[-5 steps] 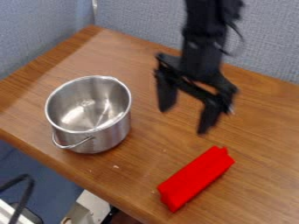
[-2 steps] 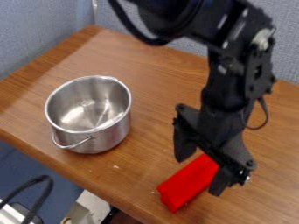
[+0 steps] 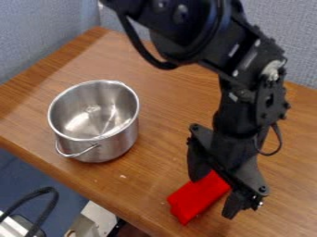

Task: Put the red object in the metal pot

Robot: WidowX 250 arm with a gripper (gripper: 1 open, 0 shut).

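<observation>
At my nine to ten o'clock, the pot (image 3: pixel 95 120) looks like smooth, glossy metal; the block (image 3: pixel 198 196) is matt red, the tabletop (image 3: pixel 148 162) smooth wood.

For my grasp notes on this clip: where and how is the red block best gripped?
Probably around its middle, from above, with the jaws of the gripper closing across its narrow width. The red rectangular block lies flat and elongated on the wooden table, so its long parallel sides should give the pads flat faces to press.
</observation>
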